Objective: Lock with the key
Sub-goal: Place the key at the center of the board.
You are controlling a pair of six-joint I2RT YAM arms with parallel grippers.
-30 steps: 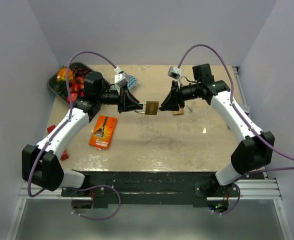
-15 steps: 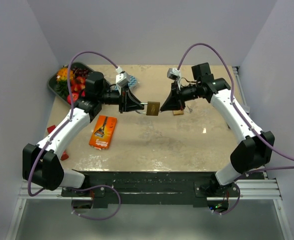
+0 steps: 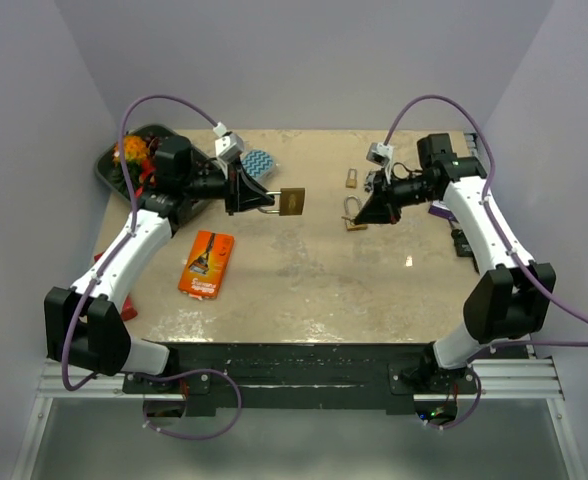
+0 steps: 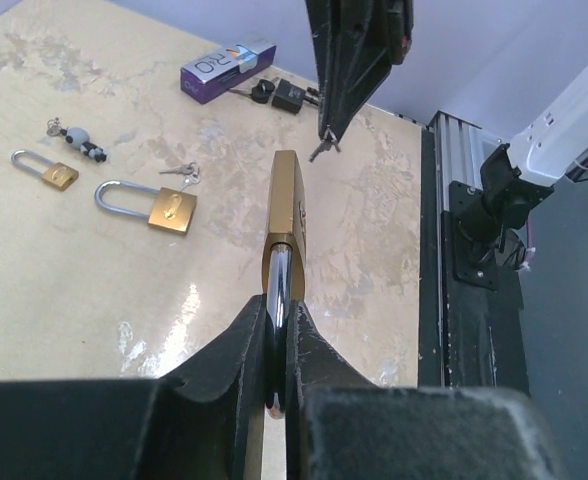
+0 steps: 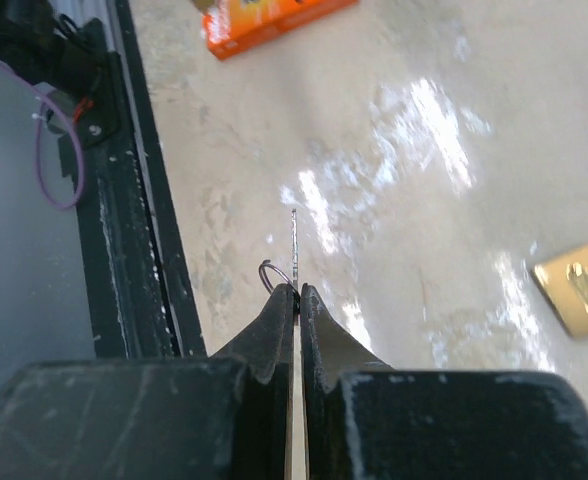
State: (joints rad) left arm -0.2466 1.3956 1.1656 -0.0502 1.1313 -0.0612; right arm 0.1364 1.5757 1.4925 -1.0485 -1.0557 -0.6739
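Two grips: left gripper [image 4: 279, 335] clamps the heavy padlock [image 4: 286, 215] by its slick shackle [image 4: 277, 285] (rigid handle); right gripper [image 5: 296, 300] pinches the light key [image 5: 294, 245].

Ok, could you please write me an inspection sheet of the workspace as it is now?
Surface: beige table, glossy patches.
Job's things: brass padlock held aloft by its shackle; key apart from it.
Clutter: large spare padlock, small spare padlock, loose keys, purple box, orange box, fruit tray.
Grippers: left gripper shut on the padlock's shackle; right gripper shut on the key.
Cables: purple cables arch above both arms.
Surroundings: pale walls.
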